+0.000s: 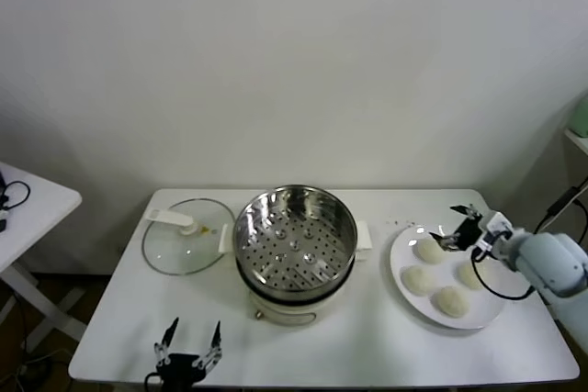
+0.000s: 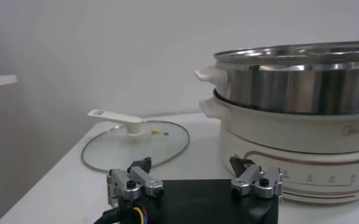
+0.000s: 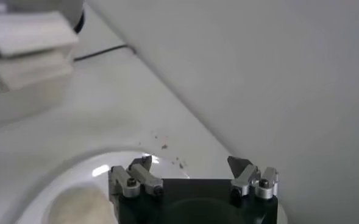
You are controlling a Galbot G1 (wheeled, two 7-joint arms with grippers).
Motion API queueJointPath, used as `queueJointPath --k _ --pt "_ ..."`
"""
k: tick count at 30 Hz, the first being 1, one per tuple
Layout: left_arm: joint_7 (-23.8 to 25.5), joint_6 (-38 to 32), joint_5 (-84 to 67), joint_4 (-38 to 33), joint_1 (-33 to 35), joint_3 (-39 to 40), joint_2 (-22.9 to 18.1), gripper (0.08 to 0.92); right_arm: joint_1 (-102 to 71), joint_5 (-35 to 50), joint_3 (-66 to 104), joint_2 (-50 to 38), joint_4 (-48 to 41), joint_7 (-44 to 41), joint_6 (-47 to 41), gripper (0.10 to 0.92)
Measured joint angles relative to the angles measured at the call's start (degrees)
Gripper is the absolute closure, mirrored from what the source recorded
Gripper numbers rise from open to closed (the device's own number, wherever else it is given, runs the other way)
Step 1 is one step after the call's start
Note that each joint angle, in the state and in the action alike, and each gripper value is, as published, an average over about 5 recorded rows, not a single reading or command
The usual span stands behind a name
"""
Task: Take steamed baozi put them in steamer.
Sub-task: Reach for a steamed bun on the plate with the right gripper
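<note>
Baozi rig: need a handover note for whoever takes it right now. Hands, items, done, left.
Right hand: open, holding nothing, over the far edge of the white plate, beside the rear-left baozi.
Left hand: open, holding nothing, parked at the table's near edge in front of the cooker.
Baozi: all four on the plate, right of the steamer.
Steamer: holds no buns, uncovered; glass lid lies flat on its left.
Done: nothing loaded.
Left: move all four baozi into the steamer.
</note>
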Motion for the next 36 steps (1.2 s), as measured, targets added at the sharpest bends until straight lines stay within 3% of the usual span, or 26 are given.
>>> queueJointPath --k 8,18,36 --pt "0.09 -0.07 0.33 -0.11 -0.03 0.45 0.25 0.177 21.78 -3.67 -23.83 -1.5 -7.83 -11.69 5.7 0.203" --pt "0.22 -0.22 0.49 -0.19 0.09 0.2 0.03 0.177 41.23 -6.57 -46.79 4.1 -19.0 -19.92 11.08 0.203" --pt "0.62 -0.25 0.93 0.01 0.52 -0.91 0.4 0.177 47.22 -9.62 -57.02 16.53 -36.53 -26.08 17.16 0.203"
